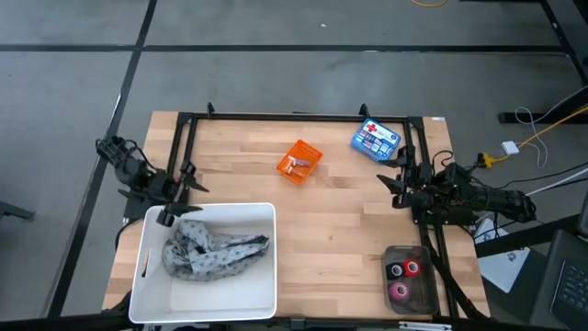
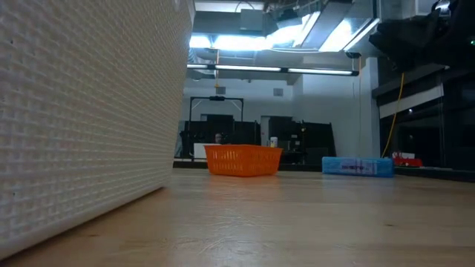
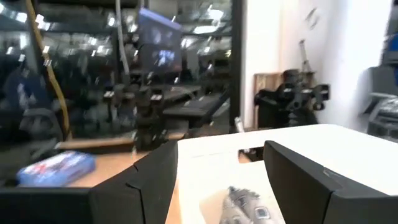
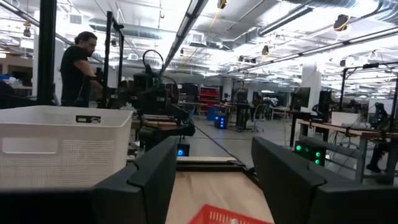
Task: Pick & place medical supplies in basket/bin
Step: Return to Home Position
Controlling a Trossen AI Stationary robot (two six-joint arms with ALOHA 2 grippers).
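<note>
Looking down on your table [image 1: 331, 221], both arms are tucked back at the sides, left arm at the left edge and right arm at the right edge.

Your left gripper [image 3: 221, 165] hangs by the far corner of the white tub [image 1: 230, 292]. Its fingers are spread wide and hold nothing. The grey patterned cloth [image 1: 216, 250] lies bunched up inside that tub.

Your right gripper [image 4: 211, 158] is spread wide too and has nothing in it. It's up off the table, pointing across toward the tub.

The little orange basket [image 1: 310, 150] sits toward the far middle of the table, well apart from both grippers. There are a few small pale bits [image 1: 295, 165] in it, too tiny to tell what they are.

The dark see-through bin [image 1: 410, 249] is at the near right corner. A red roll [image 1: 412, 268] and a black roll [image 1: 396, 270] sit side by side in it, with a pink roll [image 1: 400, 291] just beside them.

A blue packet [image 1: 375, 140] lies flat near the far right corner.

From the right wrist view, a person [image 4: 78, 62] stands in the room behind the tub.
</note>
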